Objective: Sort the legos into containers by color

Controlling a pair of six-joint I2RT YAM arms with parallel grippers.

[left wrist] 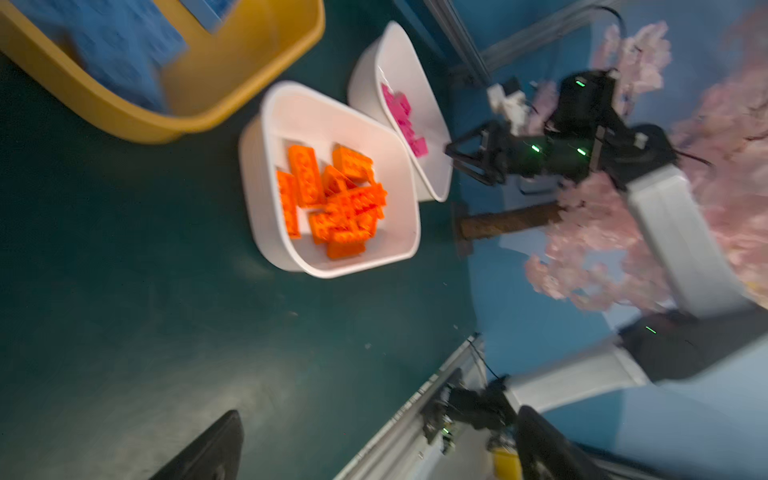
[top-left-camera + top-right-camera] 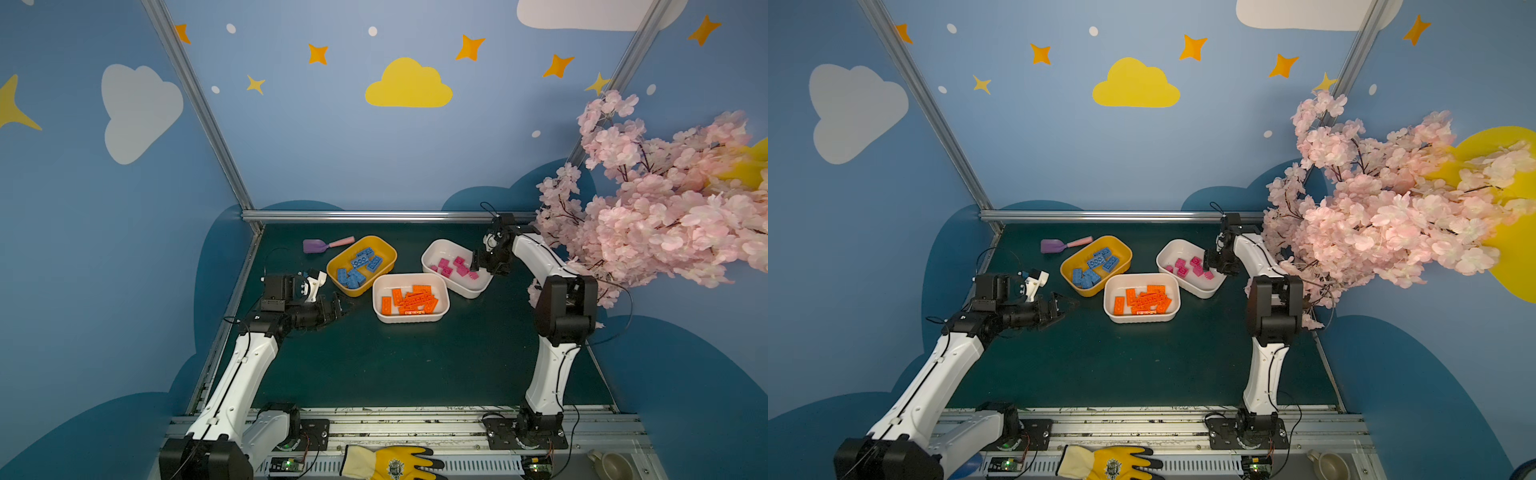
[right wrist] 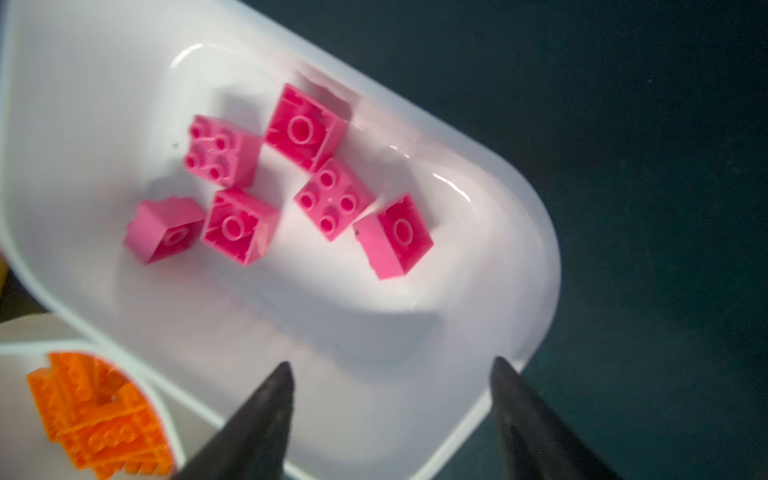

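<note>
The right tool (image 3: 390, 362) hangs spread and empty over the white container (image 3: 498, 299), with the pink legos (image 3: 328, 199) just beyond its tips, the left tool (image 2: 1068, 302) is spread too, so the sorting seems finished and the next move calls only for a clear lift away.

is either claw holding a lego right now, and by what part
Nothing is held. The right claw hangs open over the white tub of pink legos, and the left claw is open and empty too.
</note>
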